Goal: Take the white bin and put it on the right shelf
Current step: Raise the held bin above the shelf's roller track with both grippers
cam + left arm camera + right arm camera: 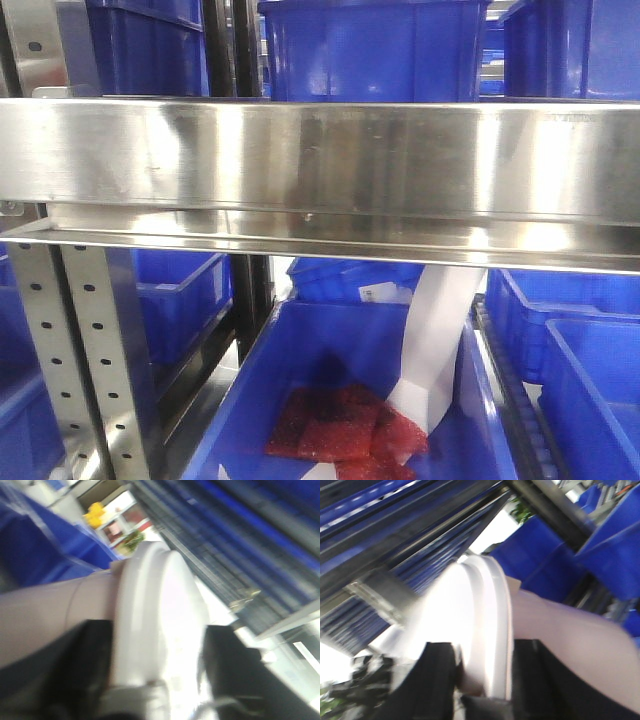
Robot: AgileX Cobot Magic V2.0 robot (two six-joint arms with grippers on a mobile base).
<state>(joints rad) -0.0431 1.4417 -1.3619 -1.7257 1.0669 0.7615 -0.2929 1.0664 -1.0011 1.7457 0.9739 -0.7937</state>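
Left gripper (160, 685) fingers, dark and blurred, straddle the rim of the white bin (55, 615), jaws closed on it. Right gripper (485, 690) does likewise, clamped across the rim from the other side. Bin is carried between both arms, close to rack beams. Risk: the hold is on rim only, and uneven pull could let the bin slip. The front view shows the right shelf (320, 160) rail and blue crates (370, 50) above; the bin is absent there, so clearance is unjudgeable.
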